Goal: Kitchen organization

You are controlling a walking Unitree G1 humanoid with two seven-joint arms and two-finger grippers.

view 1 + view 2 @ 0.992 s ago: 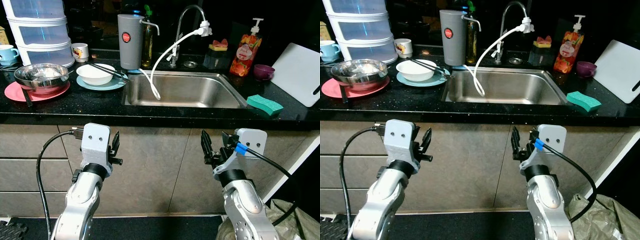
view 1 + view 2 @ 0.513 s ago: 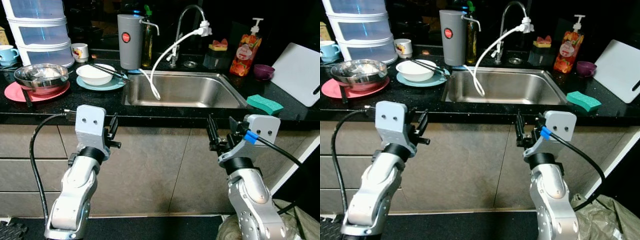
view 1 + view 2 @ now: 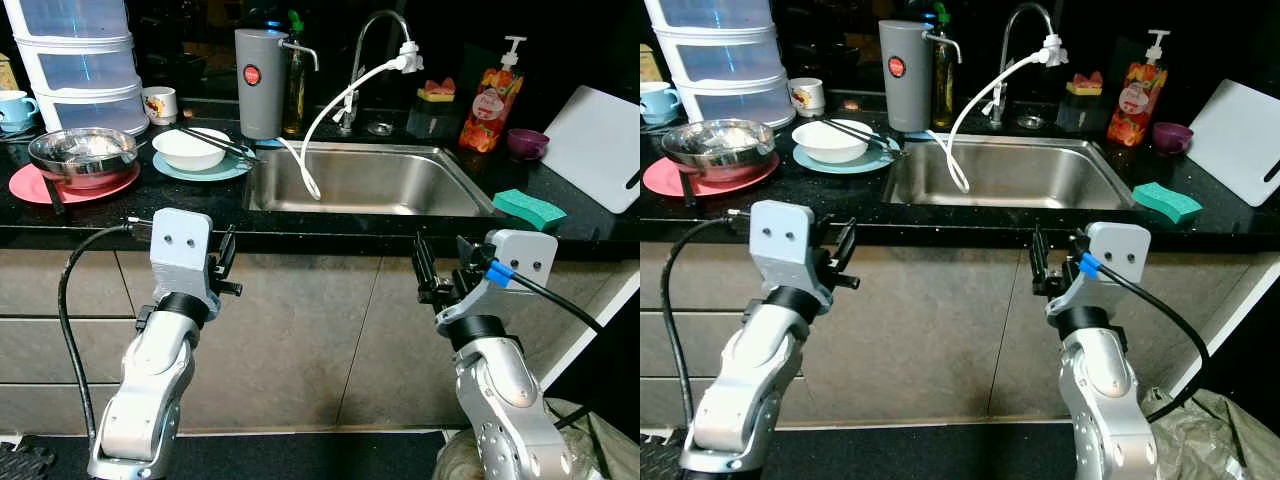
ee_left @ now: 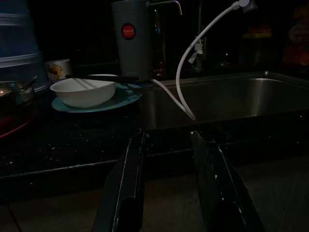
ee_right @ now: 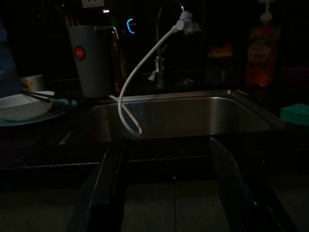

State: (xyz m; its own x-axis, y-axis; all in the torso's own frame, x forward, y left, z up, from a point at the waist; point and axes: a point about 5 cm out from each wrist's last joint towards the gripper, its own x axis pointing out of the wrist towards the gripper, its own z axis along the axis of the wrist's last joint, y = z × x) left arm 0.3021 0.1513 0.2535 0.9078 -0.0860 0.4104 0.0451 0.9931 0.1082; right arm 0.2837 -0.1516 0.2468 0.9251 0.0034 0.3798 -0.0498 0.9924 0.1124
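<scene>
A steel sink is set in a black counter. A white bowl with black chopsticks sits on a teal plate left of the sink. Further left, a metal bowl rests on a red plate. A green sponge lies right of the sink. My left gripper is open and empty in front of the cabinet, just below the counter edge. My right gripper is open at the same height, below the sink's right part. In the wrist views, both grippers face the sink.
A faucet with a white hose, a grey jug, a soap bottle, a purple bowl and a white cutting board stand along the back. Stacked plastic containers and mugs are at far left.
Over the last second both arms rose from lower down to just below the counter edge. In the last half second they have stayed still.
</scene>
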